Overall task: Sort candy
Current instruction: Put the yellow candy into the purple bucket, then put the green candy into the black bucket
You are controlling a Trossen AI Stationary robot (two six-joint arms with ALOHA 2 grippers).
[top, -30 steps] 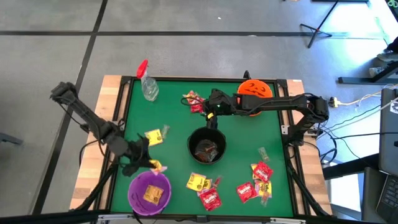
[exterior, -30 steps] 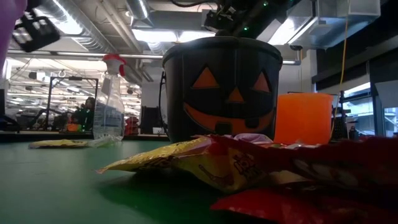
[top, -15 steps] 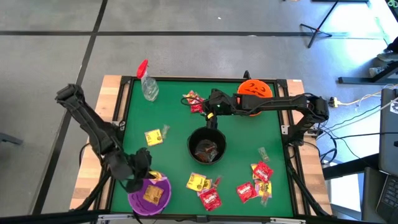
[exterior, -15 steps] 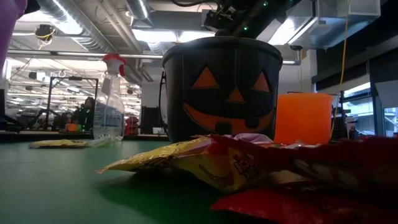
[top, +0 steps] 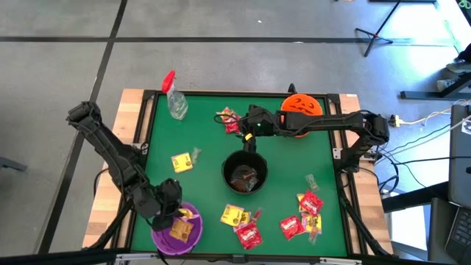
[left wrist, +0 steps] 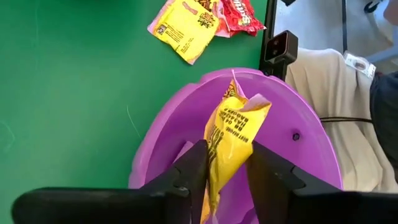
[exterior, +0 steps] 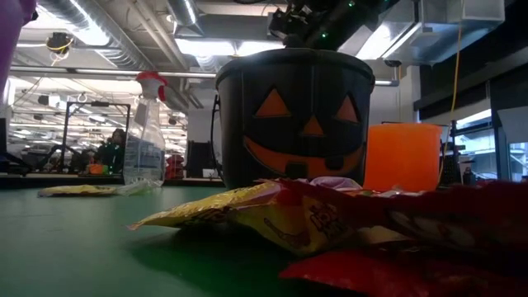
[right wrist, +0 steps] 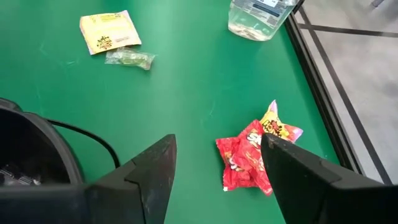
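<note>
**Left gripper over the purple bowl with a yellow packet between its fingers**

High view: the left gripper hangs over the far rim of the purple bowl at the table's near left corner. A yellow packet shows at its tip, another lies in the bowl, and the arm hides part of the rim. The right gripper waits over the far middle, beside a red and yellow candy cluster and just beyond the black pumpkin bucket. More candy lies loose: one yellow packet left of the bucket, a yellow one and red ones along the near edge, a red group near right.

Low view: the bucket and near candy block most of the table; neither gripper can be made out clearly.

Left wrist view: the yellow packet sits between the two fingers above the bowl; whether they press it or have let go cannot be told.

Right wrist view: the fingers stand wide apart and empty above the cloth, the red packet just beyond them; the bucket's rim is cut off at the edge.
</note>
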